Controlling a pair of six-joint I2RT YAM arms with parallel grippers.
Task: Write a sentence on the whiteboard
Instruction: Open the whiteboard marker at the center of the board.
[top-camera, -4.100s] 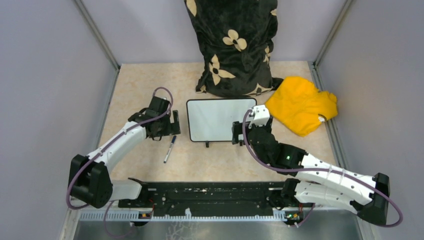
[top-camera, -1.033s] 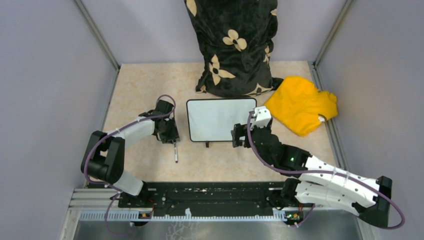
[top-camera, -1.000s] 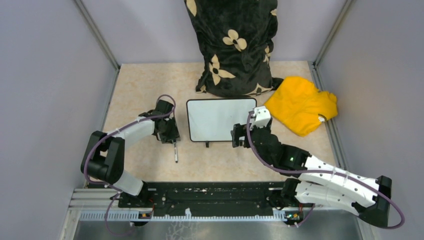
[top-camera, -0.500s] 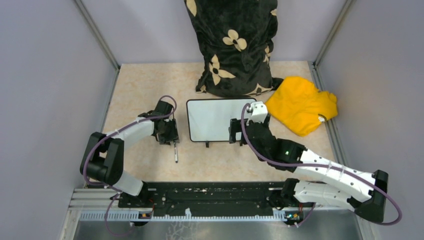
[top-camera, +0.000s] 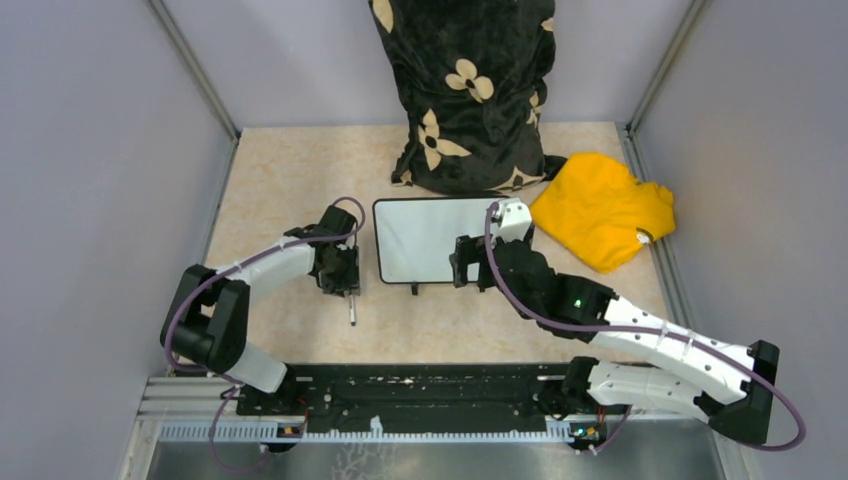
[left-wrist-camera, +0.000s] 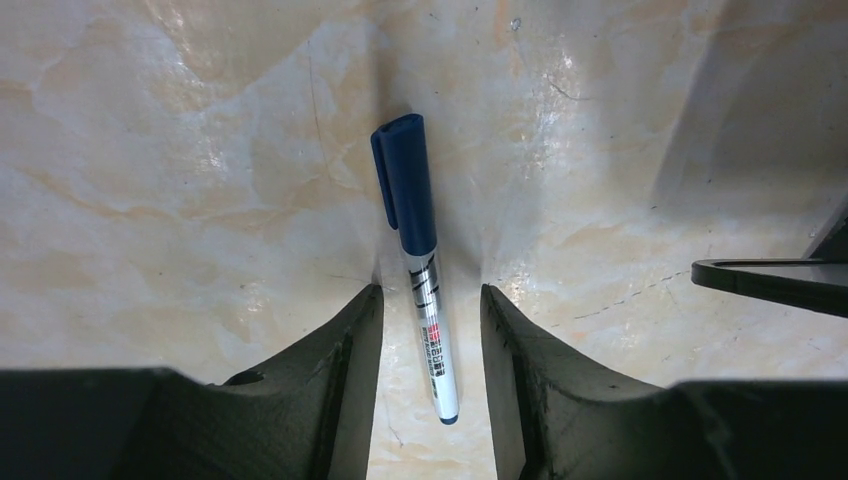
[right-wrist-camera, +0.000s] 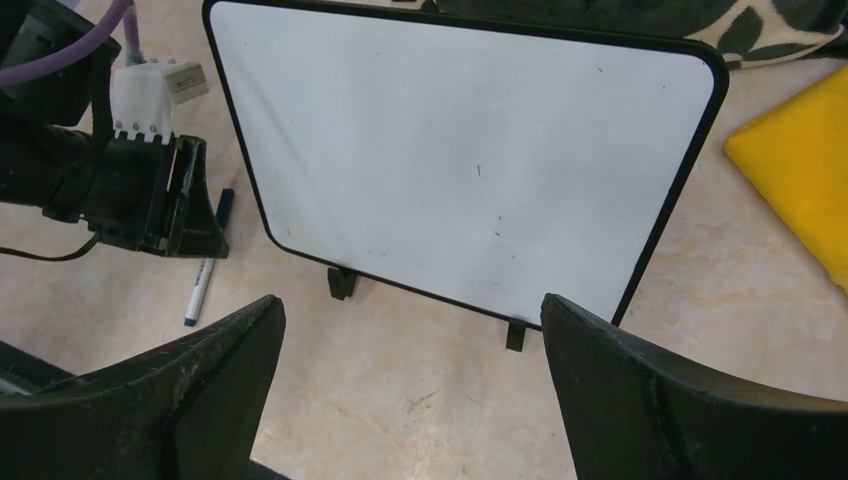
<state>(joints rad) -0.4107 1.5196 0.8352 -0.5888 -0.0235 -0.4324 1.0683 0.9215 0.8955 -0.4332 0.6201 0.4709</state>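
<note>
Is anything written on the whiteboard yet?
No, in the right wrist view the whiteboard is plain white inside its dark frame, with no words on it.

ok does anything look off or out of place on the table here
Nothing is spilled or broken. The small white rectangular whiteboard is blank bar faint specks. The one snag: the silver marker pen with a blue cap lies flat, cap on, between the open fingers of the left end effector.

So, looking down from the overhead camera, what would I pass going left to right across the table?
left gripper → whiteboard → yellow cloth
</note>
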